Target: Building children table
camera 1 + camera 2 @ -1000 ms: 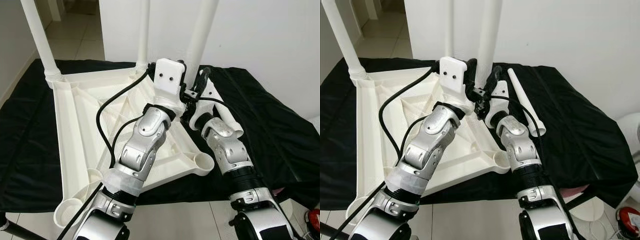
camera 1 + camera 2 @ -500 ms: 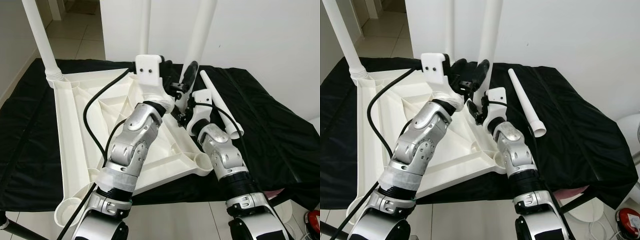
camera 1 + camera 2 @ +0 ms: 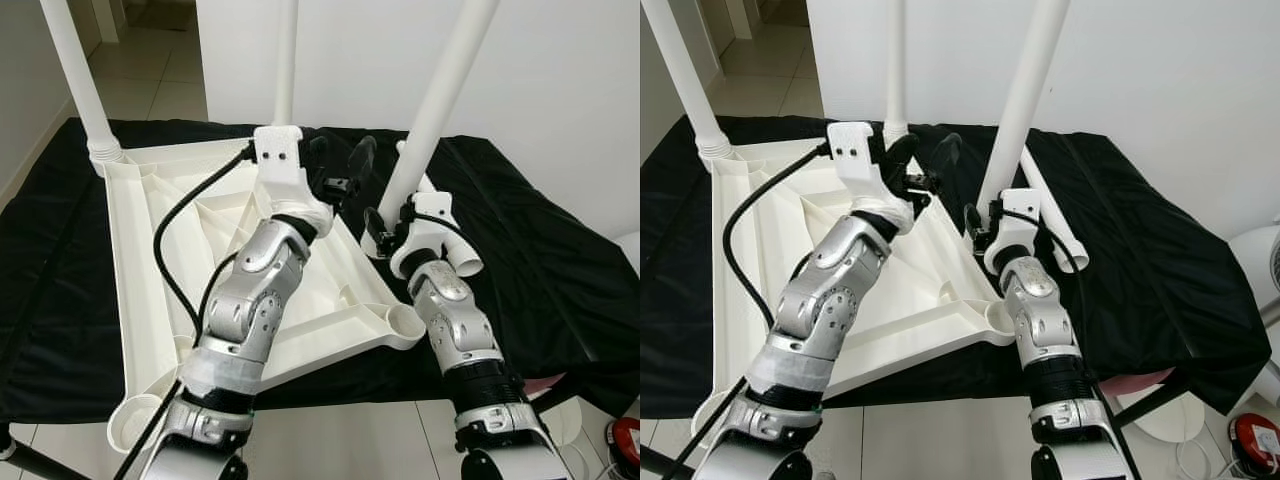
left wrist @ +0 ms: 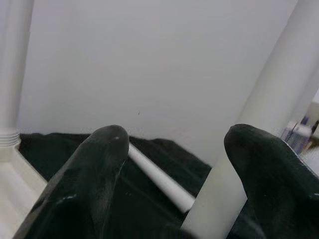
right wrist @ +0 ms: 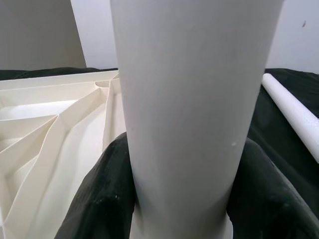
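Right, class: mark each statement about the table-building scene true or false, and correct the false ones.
1. The right pincer grips a white table leg. True.
2. The left pincer is shut on a leg. False: its fingers are spread and hold nothing.
3. The white tabletop lies upside down on a black cloth. True.
4. A loose leg lies on the tabletop. False: it lies on the cloth beside it.
5. Two legs stand in the far corner sockets. True.
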Available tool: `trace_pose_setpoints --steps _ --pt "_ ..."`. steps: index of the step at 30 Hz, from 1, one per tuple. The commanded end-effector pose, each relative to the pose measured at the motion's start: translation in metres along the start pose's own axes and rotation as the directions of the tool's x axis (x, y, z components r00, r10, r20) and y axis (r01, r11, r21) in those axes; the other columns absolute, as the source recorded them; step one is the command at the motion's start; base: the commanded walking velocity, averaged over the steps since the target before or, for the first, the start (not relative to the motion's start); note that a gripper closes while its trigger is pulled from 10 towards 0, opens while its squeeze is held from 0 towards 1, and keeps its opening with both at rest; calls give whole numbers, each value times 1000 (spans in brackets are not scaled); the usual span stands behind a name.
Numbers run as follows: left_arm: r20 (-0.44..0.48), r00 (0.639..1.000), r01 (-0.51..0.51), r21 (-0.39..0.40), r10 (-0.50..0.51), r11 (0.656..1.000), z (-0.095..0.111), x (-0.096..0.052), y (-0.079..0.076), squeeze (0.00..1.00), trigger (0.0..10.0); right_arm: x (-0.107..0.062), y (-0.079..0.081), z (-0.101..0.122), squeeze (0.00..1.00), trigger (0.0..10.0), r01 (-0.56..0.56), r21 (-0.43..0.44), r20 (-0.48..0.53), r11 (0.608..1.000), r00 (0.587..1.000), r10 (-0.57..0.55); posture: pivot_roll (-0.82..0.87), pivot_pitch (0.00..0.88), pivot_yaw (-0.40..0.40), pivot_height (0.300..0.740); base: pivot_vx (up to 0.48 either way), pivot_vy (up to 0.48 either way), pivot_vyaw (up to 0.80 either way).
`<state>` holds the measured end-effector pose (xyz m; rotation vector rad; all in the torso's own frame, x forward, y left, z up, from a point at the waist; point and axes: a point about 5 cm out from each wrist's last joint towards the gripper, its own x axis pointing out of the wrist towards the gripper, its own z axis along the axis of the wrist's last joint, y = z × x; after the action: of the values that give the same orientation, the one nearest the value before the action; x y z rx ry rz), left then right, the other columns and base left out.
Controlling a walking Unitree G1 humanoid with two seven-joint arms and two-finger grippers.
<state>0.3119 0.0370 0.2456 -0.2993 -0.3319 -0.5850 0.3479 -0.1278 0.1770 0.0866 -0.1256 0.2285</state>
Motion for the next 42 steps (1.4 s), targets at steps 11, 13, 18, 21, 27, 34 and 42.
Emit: trace_pose_setpoints --steps 11,13,18,21,27,34,42 --pt "-196 937 317 126 -289 940 -36 -33 -19 0 10000 -13 -7 1 0 10000 24 -15 42 1000 999 -23 -1 0 -105 740 0 0 0" --pt "-229 919 356 136 -320 924 -41 -39 -20 0 10000 -16 -6 0 0 10000 18 -11 42 1000 999 -17 -1 0 -107 740 0 0 0" --pt "-291 880 433 166 -376 886 -51 -50 -21 0 10000 -21 -5 -2 0 10000 4 -5 41 1000 999 -4 -1 0 -109 740 0 0 0" --pt "-372 827 508 173 -421 844 -62 -61 -21 0 10000 -27 -4 -5 0 10000 4 -2 34 1000 999 -4 -2 0 -110 740 0 0 0" --pt "-478 762 580 202 -438 789 -76 -74 -18 0 10000 -37 -3 -5 0 10000 6 7 41 1000 999 -6 -4 0 -104 740 0 0 0" --pt "-531 729 614 231 -431 755 -81 -82 -15 0 10000 -56 4 -6 0 10000 -2 32 59 999 998 0 -8 0 -102 740 0 0 0" --pt "-499 758 582 226 -420 781 -74 -78 -11 0 10000 -87 10 -18 0 10000 -18 57 31 998 999 16 -25 0 -94 740 0 0 0"
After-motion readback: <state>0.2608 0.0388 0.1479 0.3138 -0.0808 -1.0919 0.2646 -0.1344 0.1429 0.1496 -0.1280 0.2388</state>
